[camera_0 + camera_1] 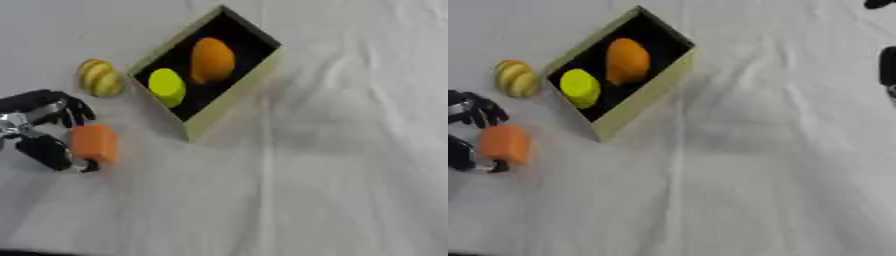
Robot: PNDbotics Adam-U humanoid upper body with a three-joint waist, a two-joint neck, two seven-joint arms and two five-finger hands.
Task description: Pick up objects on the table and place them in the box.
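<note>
The left robot hand (pixel 48 132) has its fingers curled around the orange block (pixel 94 143), low over the table (pixel 350 175) just left of the box (pixel 229 95). The box already holds a yellow piece (pixel 166 87) and an orange fruit (pixel 213 60). Biggest risk imo: the block catches the box's near wall on the way in and slips out, or the arm bumps the striped yellow fruit (pixel 100 77) sitting close by. The right robot hand isn't clearly visible.
</note>
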